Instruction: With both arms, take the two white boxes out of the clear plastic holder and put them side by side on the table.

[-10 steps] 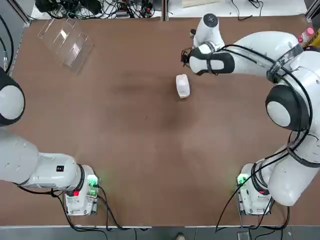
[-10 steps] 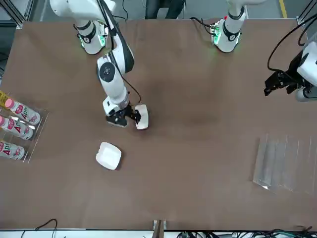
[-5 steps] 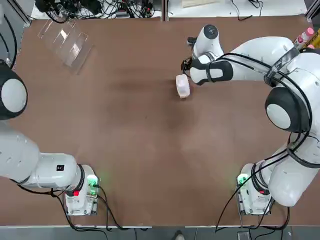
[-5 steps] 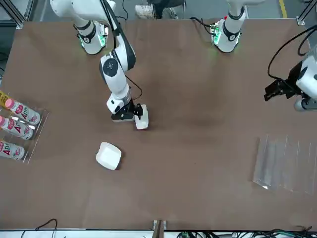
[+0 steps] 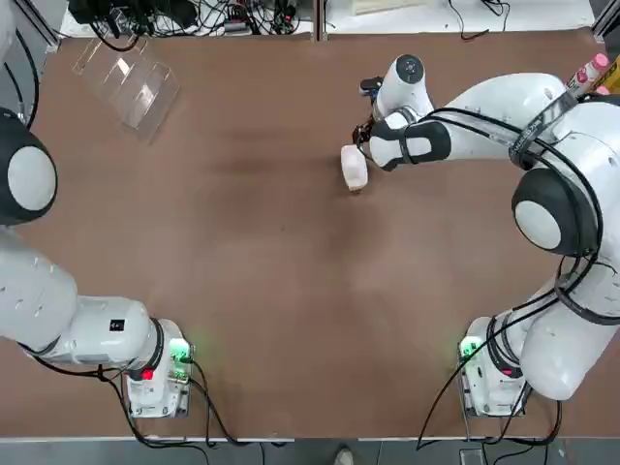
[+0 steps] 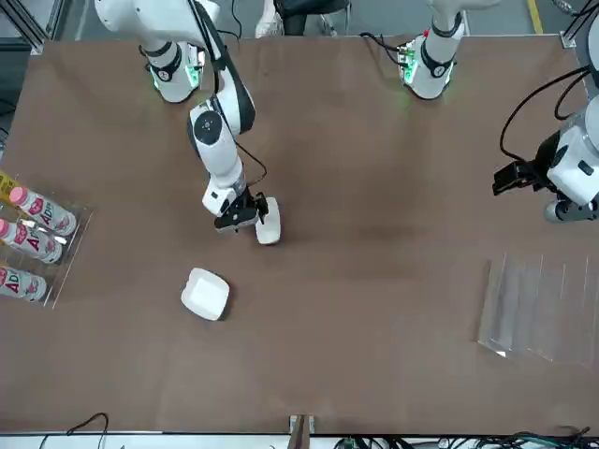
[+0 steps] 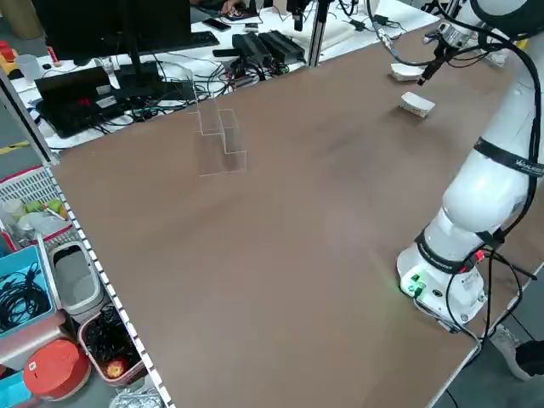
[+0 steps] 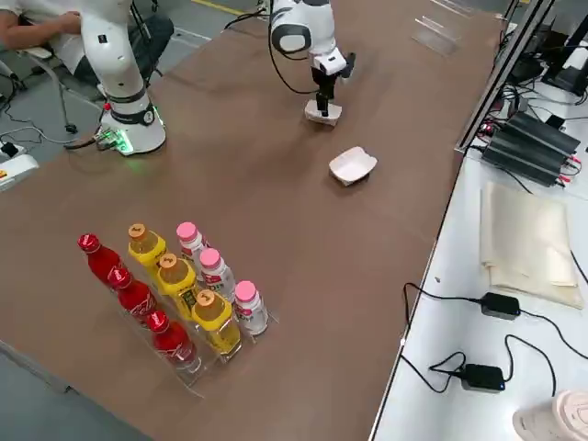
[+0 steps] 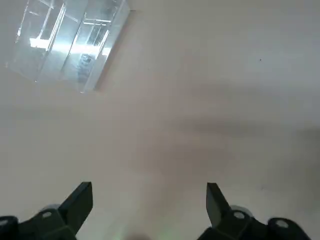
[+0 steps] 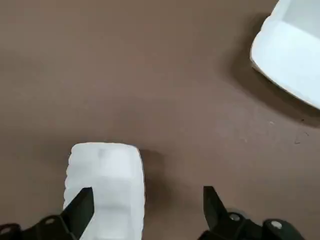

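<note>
One white box (image 5: 354, 167) stands on edge on the table (image 5: 291, 291) right of centre; it also shows as the white box (image 6: 269, 223). My right gripper (image 6: 245, 213) hangs open just beside and over it. In the right wrist view this box (image 10: 105, 182) sits by one finger, not squarely between the two. The second white box (image 6: 205, 294) lies flat farther out, seen too as the box (image 10: 292, 50); the arm hides it from overhead. The clear plastic holder (image 5: 126, 79) lies at the far left corner. My left gripper (image 6: 507, 178) hovers open, short of the holder (image 9: 65, 42).
A clear rack of pink-capped, yellow and red bottles (image 8: 175, 294) stands at the right edge of the table. Cables and power boxes (image 8: 524, 147) lie beyond the far edge. Both arm bases (image 5: 160, 373) sit at the near edge.
My right gripper has dropped in close beside the upright box. My left gripper has drifted slightly, still high and open.
</note>
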{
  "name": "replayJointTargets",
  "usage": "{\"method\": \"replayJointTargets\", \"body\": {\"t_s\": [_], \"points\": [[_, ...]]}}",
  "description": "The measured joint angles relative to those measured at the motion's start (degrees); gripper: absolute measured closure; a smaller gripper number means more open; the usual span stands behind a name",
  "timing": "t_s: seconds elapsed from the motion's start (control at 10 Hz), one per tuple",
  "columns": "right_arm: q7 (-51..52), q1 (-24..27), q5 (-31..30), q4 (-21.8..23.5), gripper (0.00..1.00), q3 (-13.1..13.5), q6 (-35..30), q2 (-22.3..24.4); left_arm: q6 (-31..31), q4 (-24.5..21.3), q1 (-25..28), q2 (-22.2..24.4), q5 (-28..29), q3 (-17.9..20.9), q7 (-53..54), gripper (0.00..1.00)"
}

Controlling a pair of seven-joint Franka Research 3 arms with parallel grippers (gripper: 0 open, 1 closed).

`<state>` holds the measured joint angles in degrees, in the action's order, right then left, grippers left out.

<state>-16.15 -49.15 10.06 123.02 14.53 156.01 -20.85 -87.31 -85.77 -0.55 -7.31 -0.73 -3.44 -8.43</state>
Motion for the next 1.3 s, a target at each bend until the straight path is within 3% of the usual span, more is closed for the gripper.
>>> {"method": "replayJointTargets", "body": {"t_s": [0.4,0.9,1.3], "points": [[0.32,-0.1,0.06,1.76,0.09,-1.13,7.82,-4.17,0.33,-0.01,1.12,-0.01,0.0,0.05,1.54,0.0],[0.25,-0.21,4.07,2.12,0.12,-2.65,10.38,-6.22,1.11,-0.04,2.0,-0.04,0.0,0.01,2.89,0.0],[0.19,-0.22,8.86,2.12,0.37,-3.25,11.22,-7.01,1.11,-0.04,2.0,-0.04,0.0,0.01,2.89,0.0]]}}
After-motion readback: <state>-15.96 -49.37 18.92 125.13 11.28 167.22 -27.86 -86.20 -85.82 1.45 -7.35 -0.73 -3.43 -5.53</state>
